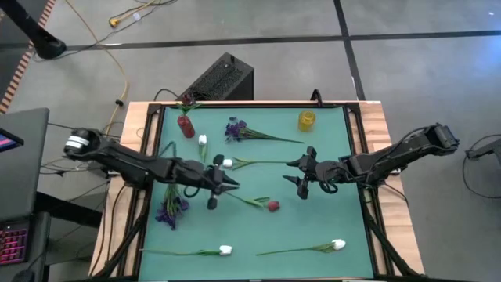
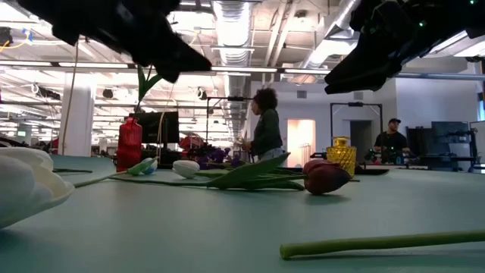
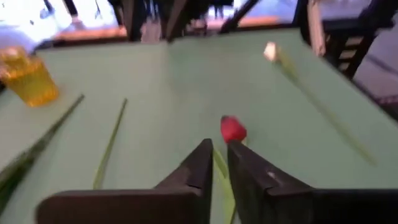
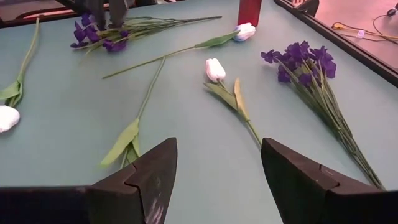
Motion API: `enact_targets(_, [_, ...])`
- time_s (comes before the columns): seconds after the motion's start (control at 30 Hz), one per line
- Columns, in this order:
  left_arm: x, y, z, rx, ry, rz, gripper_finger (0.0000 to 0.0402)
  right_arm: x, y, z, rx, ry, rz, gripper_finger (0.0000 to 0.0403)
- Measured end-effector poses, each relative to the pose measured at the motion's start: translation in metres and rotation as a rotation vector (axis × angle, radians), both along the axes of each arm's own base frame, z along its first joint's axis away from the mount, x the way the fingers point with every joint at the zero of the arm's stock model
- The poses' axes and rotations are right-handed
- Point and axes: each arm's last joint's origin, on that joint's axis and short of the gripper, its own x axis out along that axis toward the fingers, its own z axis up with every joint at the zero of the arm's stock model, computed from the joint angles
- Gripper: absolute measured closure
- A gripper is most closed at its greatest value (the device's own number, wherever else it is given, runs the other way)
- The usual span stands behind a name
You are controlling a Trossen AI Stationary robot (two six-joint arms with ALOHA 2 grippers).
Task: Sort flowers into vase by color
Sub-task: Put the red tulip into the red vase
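4 white tulips (image 1: 225, 251), 1 red tulip (image 1: 272, 206) and 2 purple bunches (image 1: 172, 210) lie loose. Left gripper (image 1: 223, 186) fingers nearly clenched (nothing between them); right gripper (image 1: 304, 174) spread, empty.

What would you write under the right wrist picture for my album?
Open right gripper hovers over white tulips and purple flowers lying on the green table.

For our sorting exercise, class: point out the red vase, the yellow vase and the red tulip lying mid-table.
red vase (image 1: 185, 126), high view, its body.
yellow vase (image 1: 306, 120), high view, its top.
red tulip (image 1: 272, 206), high view, its bloom.
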Motion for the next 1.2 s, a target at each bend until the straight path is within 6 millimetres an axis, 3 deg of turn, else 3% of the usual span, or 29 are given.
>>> enact_targets(0.23, [0.036,-0.018,-0.027,0.092,0.263,-0.062,0.0237,-0.002,0.004,-0.002,-0.001,0.018,0.019,0.0143])
enact_targets(0.37, [0.052,-0.022,-0.038,0.125,0.389,-0.048,0.0201,-0.002,0.005,-0.003,-0.004,0.031,0.026,0.0143])
enact_targets(0.63, [0.070,-0.020,-0.064,0.141,0.519,-0.069,0.0194,-0.003,0.005,-0.003,-0.007,0.041,0.027,0.0143])
enact_targets(1.0, [0.063,-0.009,-0.072,0.121,0.649,-0.023,0.0193,-0.004,0.006,-0.005,0.001,0.050,0.026,0.0143])
enact_targets(1.2, [0.066,-0.007,-0.071,0.082,0.616,-0.066,0.0199,-0.004,0.006,-0.004,0.006,0.046,0.024,0.0143])
